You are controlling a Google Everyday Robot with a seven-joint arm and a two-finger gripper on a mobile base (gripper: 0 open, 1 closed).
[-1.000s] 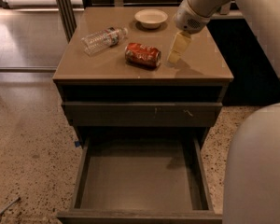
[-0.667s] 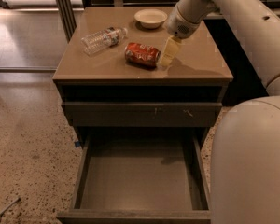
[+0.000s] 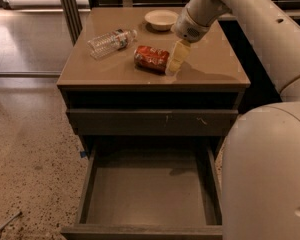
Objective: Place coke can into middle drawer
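Coke can [image 3: 151, 58] lies on its side on the table [image 3: 210, 71], near the front edge and about mid-width, red label up.

Tool [image 3: 173, 68] is just right of the can, pointing down with its tip just above the table surface and close against the can's right end. Whether they touch cannot be told; the tool is apart, though it shows as one pale shape. It holds nothing that can be seen.

Arm [image 3: 250, 19] slopes down to the tool from up and right of the can, passing over the table's back right corner.

Clear plastic bottle [image 3: 111, 40] is on its side, left of the can and a little further back, apart from it. Pale bowl [image 3: 161, 19] sits behind the can, near the table's back edge.

Directly below the can is a closed drawer front [image 3: 152, 121] with small pale marks. Lower still, the middle drawer [image 3: 145, 191] is pulled well out toward the camera – flat grey floor, nothing in it.

The robot's pale body [image 3: 267, 174], low and right of the can, covers the drawer's right front corner. The space above the drawer floor is otherwise open.
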